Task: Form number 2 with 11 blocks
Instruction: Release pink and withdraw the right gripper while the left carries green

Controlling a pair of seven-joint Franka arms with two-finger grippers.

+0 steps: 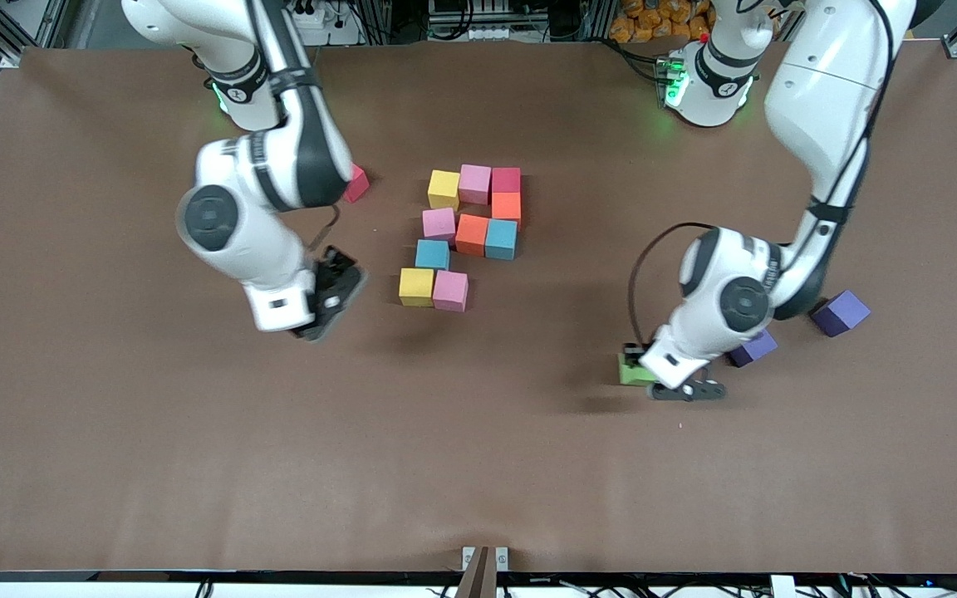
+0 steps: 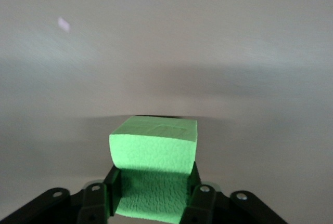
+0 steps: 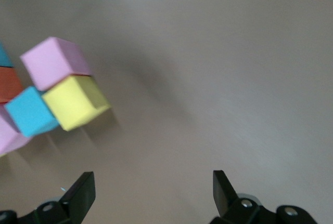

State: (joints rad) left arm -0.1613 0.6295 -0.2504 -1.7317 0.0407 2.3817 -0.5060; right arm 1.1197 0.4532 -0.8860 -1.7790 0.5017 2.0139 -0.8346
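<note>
Your left gripper (image 1: 668, 384) is low over the table (image 1: 478, 465) toward the left arm's end, and the front view hides most of what it carries behind the wrist, showing you only a sliver of the green block (image 1: 632, 371); the left wrist view settles it, with the green block (image 2: 154, 169) clamped squarely between the two pads (image 2: 114, 182); two purple blocks (image 1: 840, 312) lie near that arm, one of them partly hidden by it, and neither wrist view shows them; your right gripper (image 1: 333, 291) hangs over bare table beside the cluster, toward the right arm's end, and the right wrist view shows its fingers (image 3: 80, 193) spread wide with nothing between them; the number 2 (image 1: 466, 237) sits near the middle of the table, unfinished, with ten blocks in place; the front view gives you its rows, from farthest to nearest: yellow, pink, red; then one orange under the red; then pink, orange, light blue; then one light blue; then yellow and pink; the right wrist view catches only the nearest corner of it, the yellow block (image 3: 75, 102) and pink block (image 3: 54, 62) touching; only the front view shows a red block (image 1: 355, 184) lying apart, half hidden by the right arm.
</note>
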